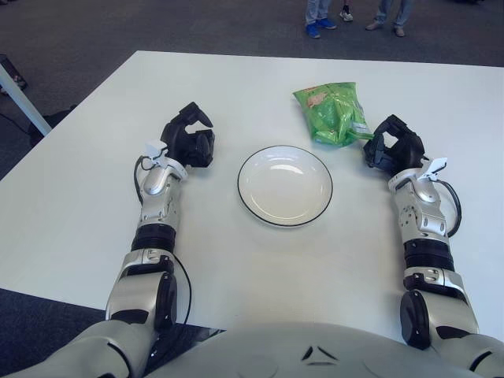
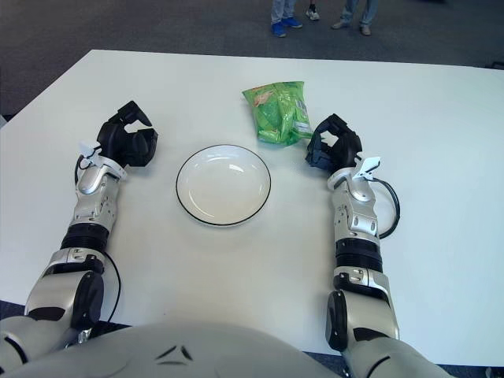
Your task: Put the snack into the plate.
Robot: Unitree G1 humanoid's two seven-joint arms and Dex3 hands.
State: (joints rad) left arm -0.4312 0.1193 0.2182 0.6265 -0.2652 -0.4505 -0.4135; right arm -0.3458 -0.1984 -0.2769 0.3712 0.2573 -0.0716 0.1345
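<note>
The snack (image 1: 332, 114) is a green crinkled bag lying flat on the white table (image 1: 236, 268), just beyond the upper right of the plate. The plate (image 1: 285, 185) is white with a thin dark rim, holds nothing, and sits at the table's middle. My right hand (image 1: 391, 147) hovers just right of the bag's near corner, close to it, with fingers loosely bent and holding nothing. My left hand (image 1: 189, 139) shows to the left of the plate, fingers relaxed and empty.
The table's far edge runs behind the snack, with dark carpet beyond it. Several people's feet (image 1: 324, 26) stand on the floor past that edge. A white pole (image 1: 22, 101) leans off the table's left side.
</note>
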